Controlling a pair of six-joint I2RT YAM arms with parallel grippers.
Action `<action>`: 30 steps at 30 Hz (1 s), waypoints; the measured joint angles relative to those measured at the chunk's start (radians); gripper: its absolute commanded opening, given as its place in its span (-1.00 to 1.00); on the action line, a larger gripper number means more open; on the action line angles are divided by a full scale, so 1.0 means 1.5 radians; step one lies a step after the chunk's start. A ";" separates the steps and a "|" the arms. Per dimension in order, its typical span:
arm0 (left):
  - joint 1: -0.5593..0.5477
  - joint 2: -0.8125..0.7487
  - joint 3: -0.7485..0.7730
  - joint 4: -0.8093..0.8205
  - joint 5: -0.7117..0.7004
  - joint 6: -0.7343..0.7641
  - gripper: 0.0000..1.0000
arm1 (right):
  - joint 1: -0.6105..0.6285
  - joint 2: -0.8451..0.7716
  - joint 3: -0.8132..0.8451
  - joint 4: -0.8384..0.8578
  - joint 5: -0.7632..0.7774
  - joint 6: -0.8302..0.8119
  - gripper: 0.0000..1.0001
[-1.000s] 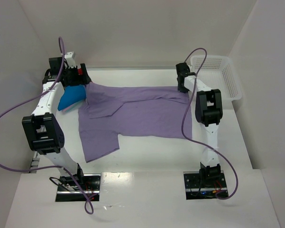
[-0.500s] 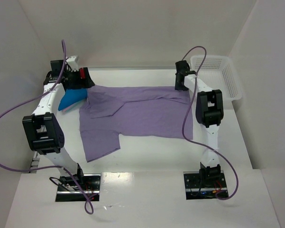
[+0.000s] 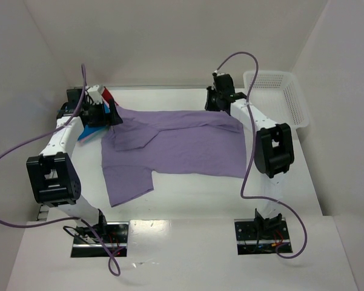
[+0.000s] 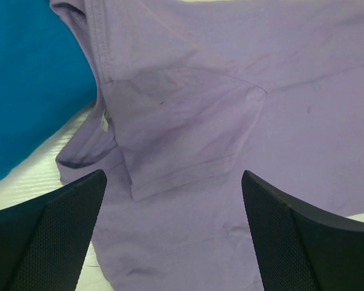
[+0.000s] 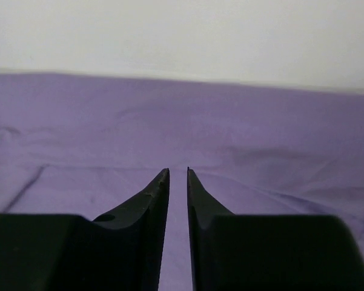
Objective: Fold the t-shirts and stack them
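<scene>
White links (image 3: 60, 132), black joints (image 3: 51, 177), purple cables (image 3: 237, 54) — black mesh-textured fingers (image 4: 54, 242)

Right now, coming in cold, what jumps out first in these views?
A large lavender t-shirt lies spread across the table's middle, a flap folded over near its far-left corner. The left end effector hovers open above that flap beside a bright blue shirt; the right end effector is shut over the shirt's far edge, a white mesh basket at far right.

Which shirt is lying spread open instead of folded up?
The lavender shirt, open in the middle; the blue shirt is a bundle far left.
</scene>
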 measured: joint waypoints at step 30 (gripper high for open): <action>-0.001 -0.035 -0.071 -0.002 0.075 -0.016 1.00 | 0.001 -0.011 -0.206 -0.028 0.069 0.009 -0.81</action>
